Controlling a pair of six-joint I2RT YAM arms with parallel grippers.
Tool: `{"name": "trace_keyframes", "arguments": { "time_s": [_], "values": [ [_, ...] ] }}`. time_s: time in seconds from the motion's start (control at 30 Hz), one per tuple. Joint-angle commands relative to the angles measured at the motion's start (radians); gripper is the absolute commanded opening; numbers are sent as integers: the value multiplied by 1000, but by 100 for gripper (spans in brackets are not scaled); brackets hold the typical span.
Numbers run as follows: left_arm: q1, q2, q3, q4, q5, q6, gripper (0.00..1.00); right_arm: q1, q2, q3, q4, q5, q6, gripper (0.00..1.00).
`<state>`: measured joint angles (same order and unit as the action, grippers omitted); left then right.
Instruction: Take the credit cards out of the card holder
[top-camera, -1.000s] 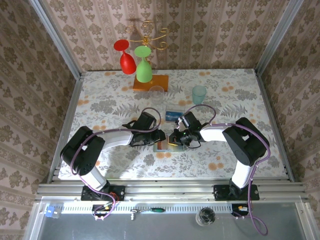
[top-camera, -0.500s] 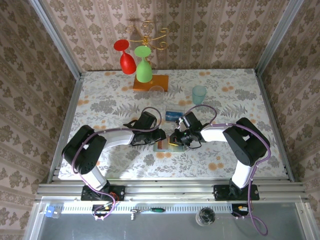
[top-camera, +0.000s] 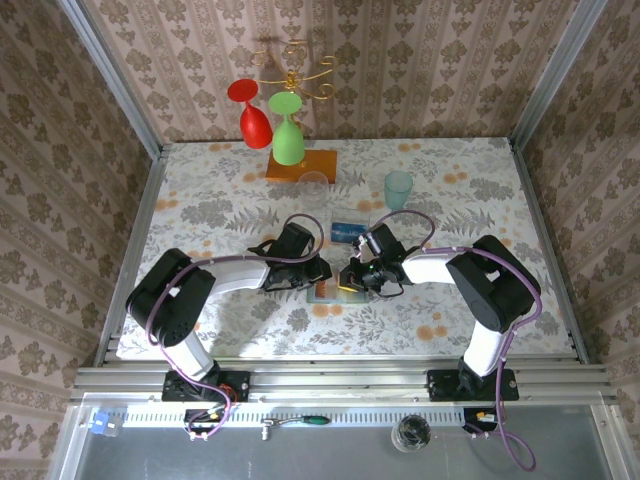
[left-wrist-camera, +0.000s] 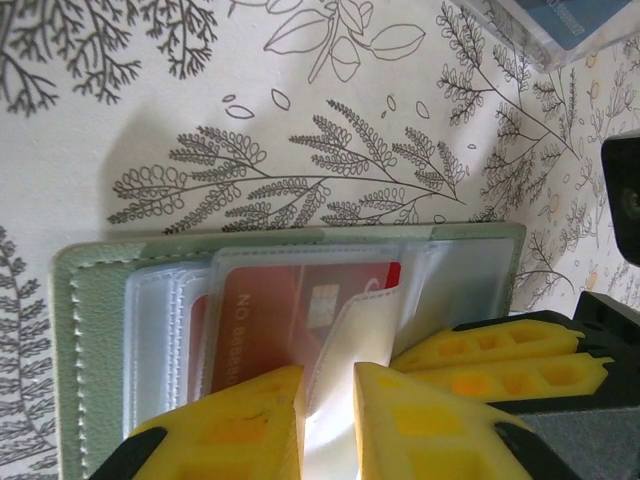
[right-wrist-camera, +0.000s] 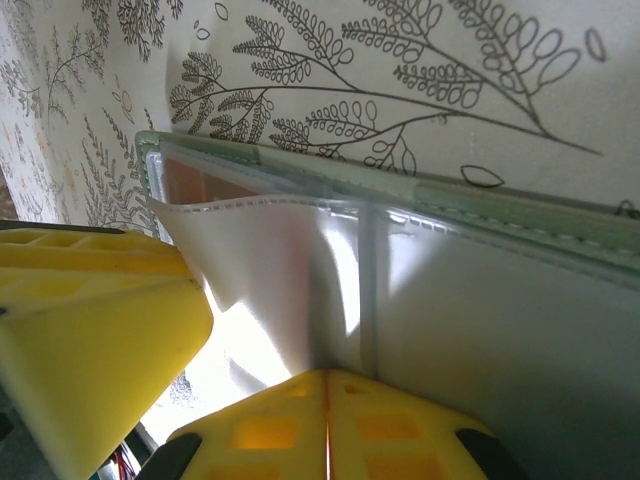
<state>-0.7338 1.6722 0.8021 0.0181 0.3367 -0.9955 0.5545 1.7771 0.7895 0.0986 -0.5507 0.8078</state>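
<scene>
Left wrist view: the card holder (left-wrist-camera: 90, 320) lies open on the surface (left-wrist-camera: 200, 60), with the red card (left-wrist-camera: 290, 305) in a clear pocket. The left gripper (left-wrist-camera: 328, 388) has its jaws close around a clear flap (left-wrist-camera: 345, 340); whether they pinch it cannot be told. The right gripper (right-wrist-camera: 328, 380) has its jaws clenched tight.

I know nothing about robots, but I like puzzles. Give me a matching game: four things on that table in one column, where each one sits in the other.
Things:
1. red card
2. blue card
3. green goblet
4. teal cup

Places:
A. upside down at the back, beside a red goblet
B. upright, to the right of the goblets
C. inside a clear pocket of the card holder
D. flat on the table, just beyond the holder

Pairs: 1-C, 2-D, 3-A, 4-B
</scene>
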Motion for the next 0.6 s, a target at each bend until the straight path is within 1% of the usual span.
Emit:
{"name": "trace_keyframes", "arguments": {
  "time_s": [0.0, 0.23, 0.43, 0.57],
  "values": [
    [-13, -3, 9, 28, 27, -12, 18, -5, -13, -23, -39, 18, 3, 8],
    [-13, -26, -5, 54, 34, -15, 17, -5, -16, -20, -41, 18, 4, 8],
    [-14, -29, -27, 102, 52, -32, 23, -6, -24, -22, -41, 18, 7, 9],
    [-18, -41, -34, 94, 53, -34, 23, -5, -52, -22, -42, 24, 10, 9]
  ]
}}
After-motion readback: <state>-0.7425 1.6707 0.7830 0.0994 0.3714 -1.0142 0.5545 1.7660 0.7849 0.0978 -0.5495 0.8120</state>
